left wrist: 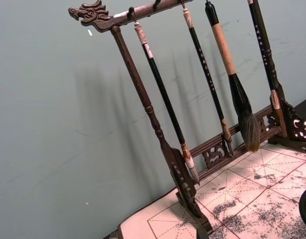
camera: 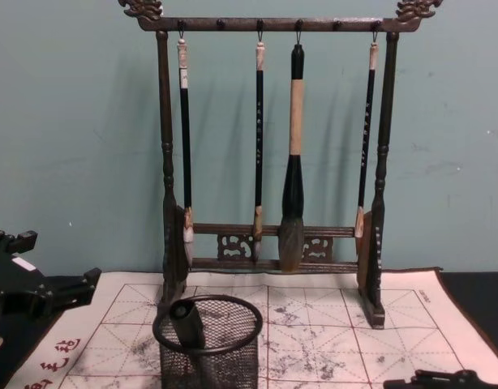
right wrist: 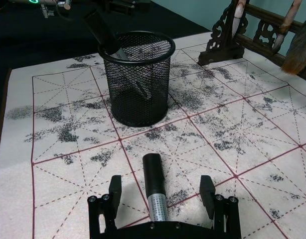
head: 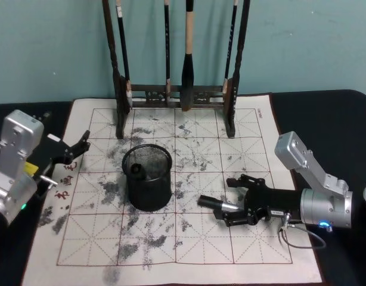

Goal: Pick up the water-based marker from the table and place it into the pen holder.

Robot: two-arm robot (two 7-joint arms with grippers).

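Right gripper (head: 226, 200) low, right of pen holder (head: 148, 179), jaws released astride water-based marker (head: 216, 204) lying on tabletop (head: 260, 137). Left gripper (head: 78, 153) parked left of holder, jaws released.

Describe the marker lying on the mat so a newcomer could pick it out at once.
On the white grid-lined table, find the black mesh pen holder near the middle. To the robot's right of it, the water-based marker lies flat between the fingers of the open right gripper. It is short and thick, with a black cap and silver barrel, unlike the long hanging brushes.
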